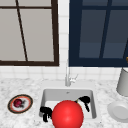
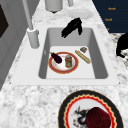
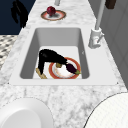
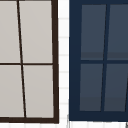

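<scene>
Over the sink basin: right hand [image 3: 47,58] reaches down, fingers [image 3: 40,70] drooping relaxed, apart, tips in the air at the right end, clear of the tan breadstick [image 2: 82,56].
Well clear of those fingers: red-rimmed round plate [image 2: 53,68] carrying a dark purple eggplant [image 2: 56,57] and small brown jar [image 2: 68,61], lying flat on the basin floor.
Front edge: left hand [image 1: 45,112] hangs idle, fingers hanging loose beside the big red ball [image 1: 67,115].
Further, on the marble table [image 1: 15,86]: patterned plate with a dark red fruit [image 1: 18,102].
</scene>
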Robot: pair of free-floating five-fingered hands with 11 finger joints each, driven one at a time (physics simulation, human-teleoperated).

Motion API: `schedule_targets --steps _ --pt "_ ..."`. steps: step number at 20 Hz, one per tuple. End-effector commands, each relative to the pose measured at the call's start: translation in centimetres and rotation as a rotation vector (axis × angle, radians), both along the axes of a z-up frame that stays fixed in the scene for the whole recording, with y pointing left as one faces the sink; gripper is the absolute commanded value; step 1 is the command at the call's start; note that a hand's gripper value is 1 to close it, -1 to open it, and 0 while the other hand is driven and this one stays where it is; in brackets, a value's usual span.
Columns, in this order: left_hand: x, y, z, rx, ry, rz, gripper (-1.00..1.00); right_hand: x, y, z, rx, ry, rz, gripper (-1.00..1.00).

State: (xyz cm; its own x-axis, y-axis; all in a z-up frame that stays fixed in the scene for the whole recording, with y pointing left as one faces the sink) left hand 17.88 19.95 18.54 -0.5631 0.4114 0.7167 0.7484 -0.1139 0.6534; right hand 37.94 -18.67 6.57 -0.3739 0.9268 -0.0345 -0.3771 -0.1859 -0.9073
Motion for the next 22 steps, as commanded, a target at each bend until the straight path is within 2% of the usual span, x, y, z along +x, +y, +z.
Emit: schedule_targets --steps 1,3,5,7,12,16,22 --pt "0.0 0.0 0.0 0.000 0.000 0.000 0.00 1.8 0.8 -0.8 -0.077 -0.008 0.031 -1.00" --pt "0.0 0.0 0.0 0.000 0.000 0.000 0.00 2.9 1.4 -1.9 -0.061 0.050 0.017 -1.00" --pt "0.0 0.0 0.0 0.000 0.000 0.000 0.00 3.9 1.8 -2.8 -0.053 0.077 0.022 -1.00" --pt "0.0 0.0 0.0 0.000 0.000 0.000 0.00 4.9 2.0 -3.6 -0.019 0.083 0.042 -1.00" --pt "0.0 0.0 0.0 0.000 0.000 0.000 0.00 7.5 2.8 -6.2 -0.006 0.065 0.083 -1.00" --pt "0.0 0.0 0.0 0.000 0.000 0.000 0.00 9.1 4.2 -8.3 -0.016 0.057 0.099 -1.00" --pt "0.0 0.0 0.0 0.000 0.000 0.000 0.00 9.3 7.2 -10.4 -0.078 0.062 0.070 -1.00"
